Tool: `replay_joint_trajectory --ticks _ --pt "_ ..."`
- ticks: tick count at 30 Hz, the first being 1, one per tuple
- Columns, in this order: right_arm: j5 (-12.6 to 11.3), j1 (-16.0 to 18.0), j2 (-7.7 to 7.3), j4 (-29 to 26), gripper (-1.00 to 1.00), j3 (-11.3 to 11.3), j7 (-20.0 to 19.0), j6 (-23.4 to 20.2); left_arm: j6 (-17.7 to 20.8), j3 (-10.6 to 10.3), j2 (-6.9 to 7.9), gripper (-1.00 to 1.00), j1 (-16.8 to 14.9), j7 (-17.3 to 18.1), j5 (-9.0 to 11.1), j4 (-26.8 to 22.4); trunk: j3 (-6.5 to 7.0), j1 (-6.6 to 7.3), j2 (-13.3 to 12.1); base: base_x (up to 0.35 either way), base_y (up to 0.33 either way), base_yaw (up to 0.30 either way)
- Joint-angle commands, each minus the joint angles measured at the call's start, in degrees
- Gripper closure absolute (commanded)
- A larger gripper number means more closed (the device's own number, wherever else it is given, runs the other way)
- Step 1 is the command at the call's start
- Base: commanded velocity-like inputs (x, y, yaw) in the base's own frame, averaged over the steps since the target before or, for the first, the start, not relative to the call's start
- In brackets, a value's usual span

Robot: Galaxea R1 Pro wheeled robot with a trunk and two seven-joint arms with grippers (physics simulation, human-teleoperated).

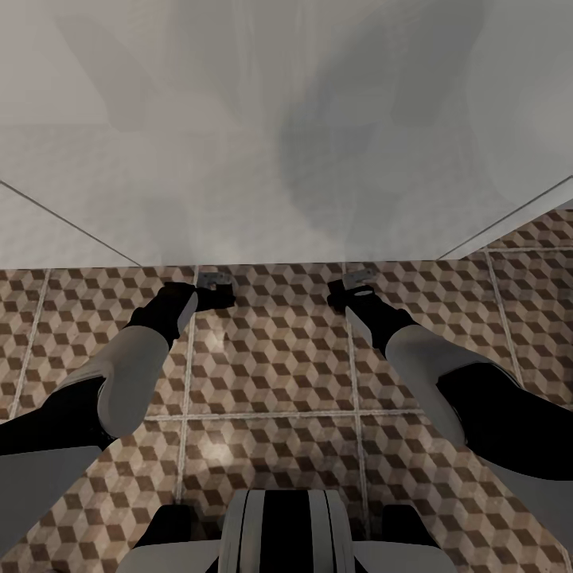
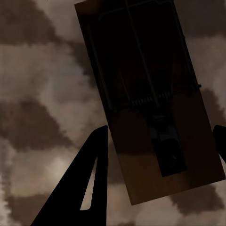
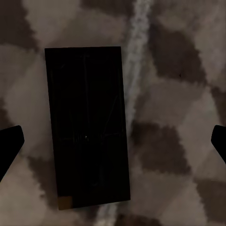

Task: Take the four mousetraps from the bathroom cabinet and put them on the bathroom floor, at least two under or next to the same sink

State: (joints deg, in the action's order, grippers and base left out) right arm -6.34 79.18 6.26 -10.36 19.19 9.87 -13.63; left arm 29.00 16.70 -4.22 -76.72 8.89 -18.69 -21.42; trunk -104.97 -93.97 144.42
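Note:
A mousetrap (image 2: 155, 108), a tan board with a black spring bar, lies tilted between the fingers of my left gripper (image 2: 160, 141), which press on its long edges just above the bathroom floor (image 2: 37, 94). A second mousetrap (image 3: 87, 127) lies flat and dark in shadow on the cube-pattern tiles (image 3: 179, 103), beside a grout line. My right gripper (image 3: 117, 141) is open wide over it without touching. In the head view both grippers, left (image 1: 213, 293) and right (image 1: 350, 290), reach to the front edge of the white, blurred bathroom sink unit (image 1: 239, 159). The cabinet is out of view.
The white unit's front edge (image 1: 270, 263) crosses the view above the tiles (image 1: 270, 358). My own base (image 1: 278, 533) sits at the bottom of the head view, with open tiled floor between it and the arms.

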Motion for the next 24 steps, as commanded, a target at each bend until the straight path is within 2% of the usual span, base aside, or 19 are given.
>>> replay_joint_trajectory --ticks 1,24 --pt "-0.6 0.0 -0.02 -0.1 -1.00 0.5 0.3 -0.3 0.3 0.4 -0.05 1.00 0.0 0.5 -0.7 -0.1 -0.03 0.01 0.0 0.000 0.000 0.000" --pt "-0.6 0.0 -0.02 -0.1 -1.00 0.4 0.3 -0.1 0.3 0.3 -0.09 1.00 0.0 0.5 -0.8 -0.1 -0.03 0.01 0.0 0.000 0.000 0.000"
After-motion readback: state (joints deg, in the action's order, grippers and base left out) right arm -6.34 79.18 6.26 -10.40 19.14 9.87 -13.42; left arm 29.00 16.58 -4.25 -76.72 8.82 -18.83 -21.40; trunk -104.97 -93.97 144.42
